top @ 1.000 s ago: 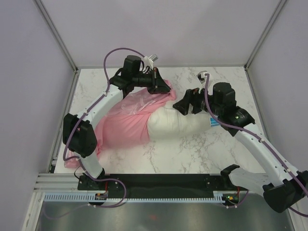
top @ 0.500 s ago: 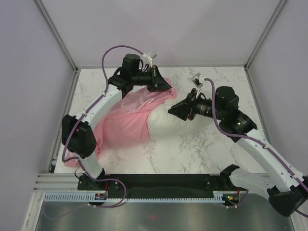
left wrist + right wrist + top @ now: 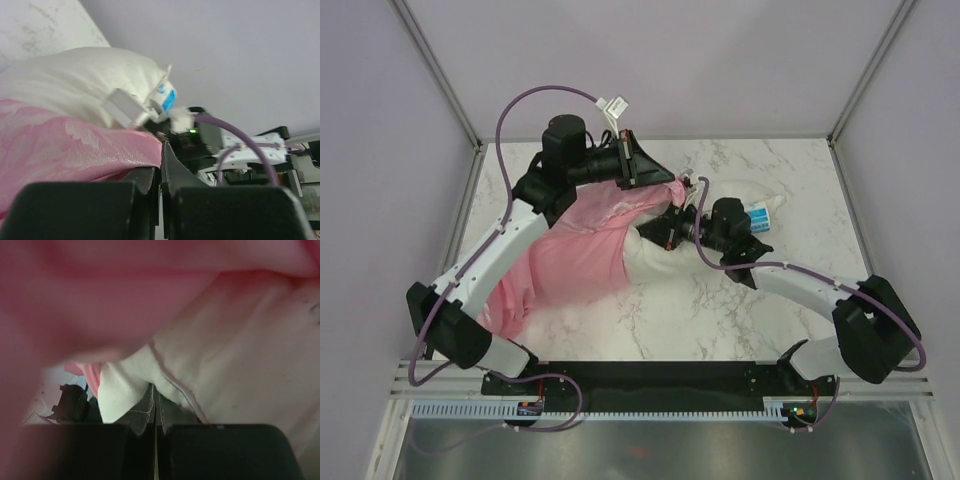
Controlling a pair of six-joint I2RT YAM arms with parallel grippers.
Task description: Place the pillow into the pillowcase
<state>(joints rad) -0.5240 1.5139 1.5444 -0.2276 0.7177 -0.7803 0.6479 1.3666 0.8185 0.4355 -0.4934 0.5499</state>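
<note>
The pink satin pillowcase [image 3: 575,255] lies left of centre with the white pillow [image 3: 655,262] partly inside its mouth. The pillow's far end with the blue tag [image 3: 757,218] sticks out to the right. My left gripper [image 3: 658,180] is shut on the upper hem of the pillowcase [image 3: 65,150] and holds it raised over the pillow [image 3: 85,75]; the left gripper [image 3: 162,150] shows pink cloth pinched at its tips. My right gripper [image 3: 665,232] is at the mouth, under the pink cloth [image 3: 100,290]. In its wrist view the right gripper [image 3: 155,390] is shut on a fold of the pillow [image 3: 240,355].
The marble table [image 3: 720,320] is walled by grey panels behind and at both sides. A black rail [image 3: 650,375] runs along the near edge by the arm bases. The right arm's forearm [image 3: 790,285] lies across the table right of the pillow.
My right gripper has moved left along the pillow to the pillowcase mouth and closed from wide open. My left gripper has lifted the hem slightly. The pillow's tagged end is now uncovered.
</note>
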